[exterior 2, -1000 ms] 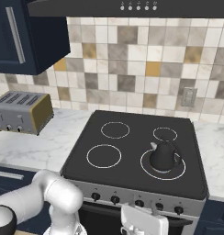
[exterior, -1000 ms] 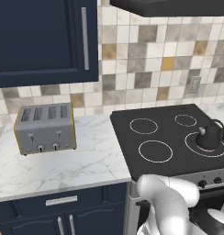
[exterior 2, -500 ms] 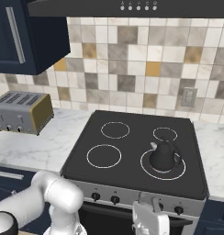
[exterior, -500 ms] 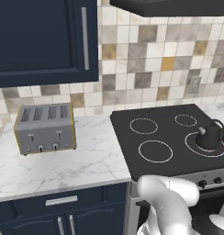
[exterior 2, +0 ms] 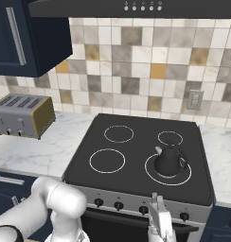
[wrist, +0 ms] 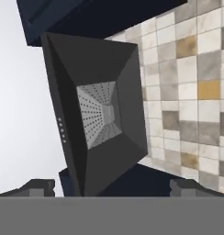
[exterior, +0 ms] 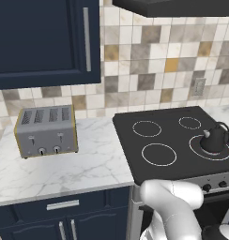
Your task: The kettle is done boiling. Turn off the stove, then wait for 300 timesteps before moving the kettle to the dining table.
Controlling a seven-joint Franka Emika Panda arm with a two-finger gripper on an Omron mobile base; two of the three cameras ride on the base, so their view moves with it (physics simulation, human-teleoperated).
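The dark rounded kettle (exterior 2: 168,160) (exterior: 214,140) stands upright on the front right burner of the black glass stove (exterior 2: 136,142) (exterior: 168,133). Dark knobs (exterior 2: 119,205) line the steel front below the cooktop. In the right base view my gripper (exterior 2: 157,203) points upward just in front of that knob row, between the third knob and the rightmost one, below and slightly left of the kettle. Its fingertips (wrist: 38,186) stand far apart in the hand view, open with nothing between them. The dining table is out of view.
A grey four-slot toaster (exterior: 46,131) (exterior 2: 22,115) sits on the marble counter (exterior: 88,164) left of the stove. A range hood (wrist: 100,114) hangs above, navy wall cabinets (exterior: 41,37) to the left. A wall outlet (exterior 2: 195,99) is on the tiled backsplash.
The hand has risen a little and shifted right in front of the oven, its fingers now reaching the knob row. Kettle and toaster have not moved.
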